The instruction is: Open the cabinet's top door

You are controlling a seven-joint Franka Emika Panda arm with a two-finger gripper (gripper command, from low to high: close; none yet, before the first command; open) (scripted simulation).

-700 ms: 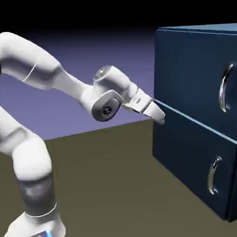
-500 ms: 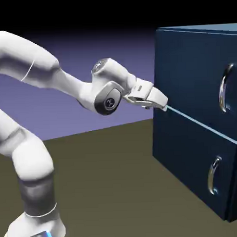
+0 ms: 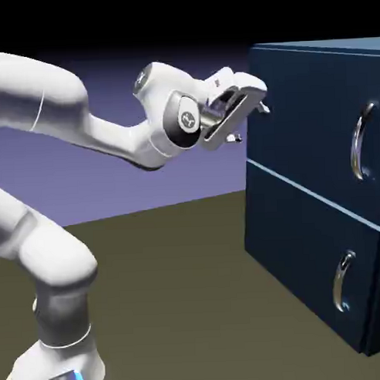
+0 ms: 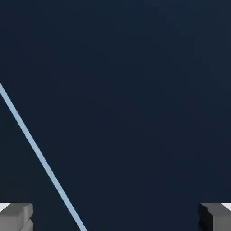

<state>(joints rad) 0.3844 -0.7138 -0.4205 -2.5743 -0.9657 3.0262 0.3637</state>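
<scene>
Claw spread wide before a closed top door

White arm links [image 3: 47, 94] are seen reaching in from the exterior view's left, with the gripper [image 3: 251, 122] carried at their end, its body tilted. Its two fingers are held well apart, and nothing is gripped between them. The cabinet [image 3: 302, 212] is placed at the exterior view's right, its dark navy front marked by a pale strip [image 3: 317, 194] that slants between the two panels. Above that strip the top door [image 3: 302, 116] is seen shut, with its curved silver handle [image 3: 356, 145] set near the edge farther from the arm. Below it, the lower panel [image 3: 295, 228] is also closed, and is fitted with a lower handle [image 3: 341, 280]. The fingers are positioned near the top door's other edge, well apart from both handles; whether the door is touched cannot be told. In the hand view, smooth navy surface is shown, crossed by the slanting strip at the left.
</scene>
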